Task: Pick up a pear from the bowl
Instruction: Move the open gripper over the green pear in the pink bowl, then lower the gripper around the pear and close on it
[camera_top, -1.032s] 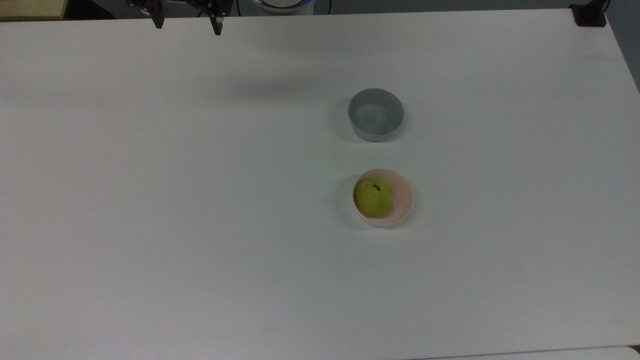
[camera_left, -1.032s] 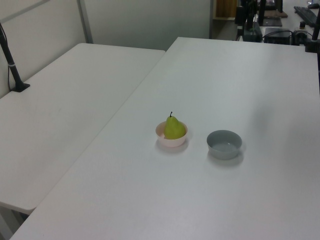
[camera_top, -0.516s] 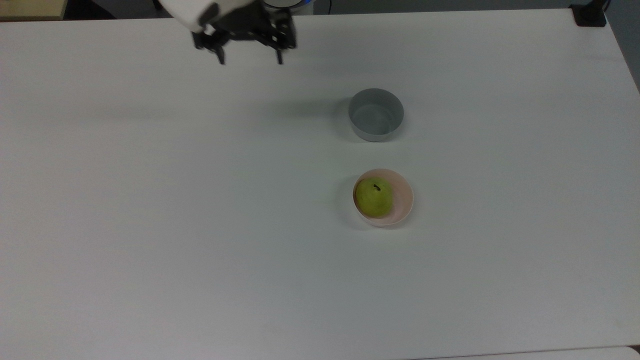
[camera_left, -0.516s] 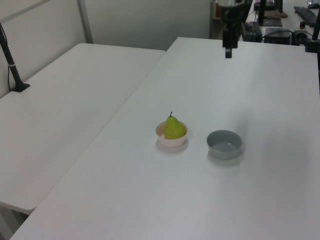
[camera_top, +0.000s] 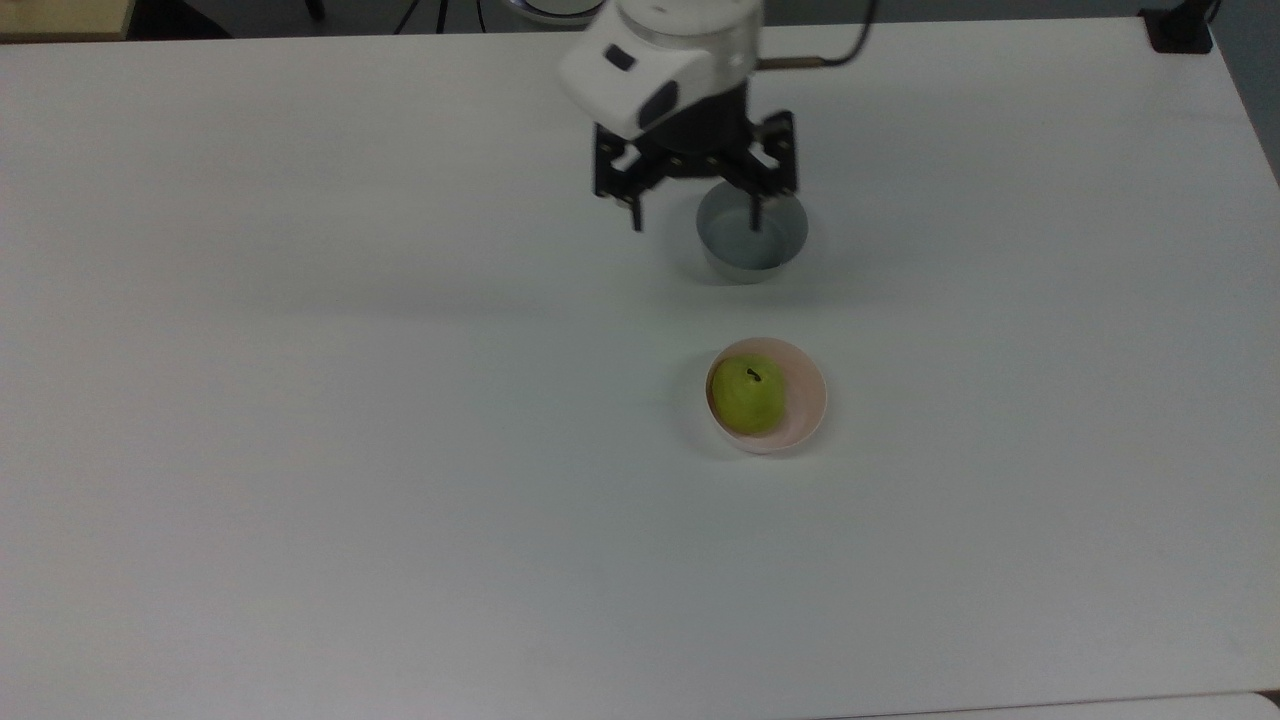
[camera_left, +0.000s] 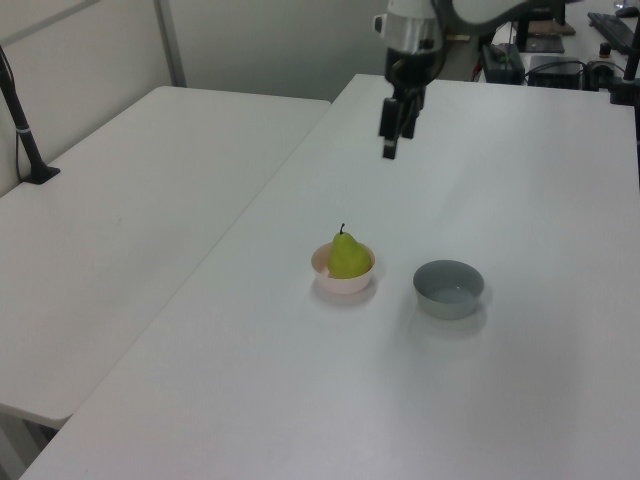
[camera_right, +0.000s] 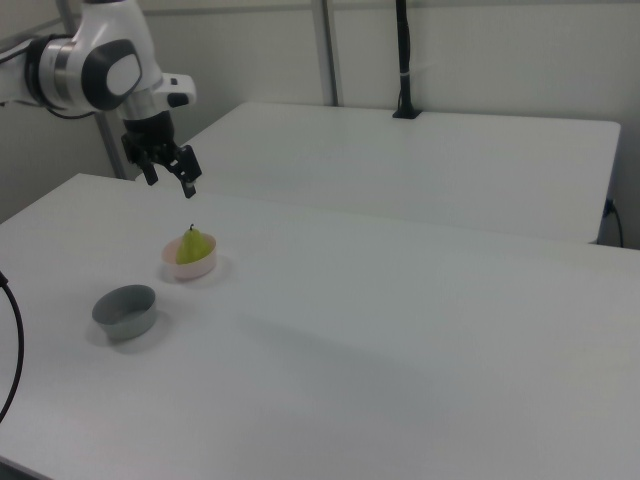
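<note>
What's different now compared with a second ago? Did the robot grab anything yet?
The gripper has swung in from the top view's upper left edge toward the bowls, its fingers open and holding nothing. The pear still sits in the pink bowl, and the grey bowl has not moved.

The white arm is seen at the right view's upper left, with the gripper held in the air, fingers spread apart and empty. The pear is seated upright in the pink bowl on the white table, below and slightly right of the gripper, well apart from it. A grey bowl is placed near the pink bowl, toward the right view's lower left. A second white table is seen behind, with a black pole mounted on it.
</note>
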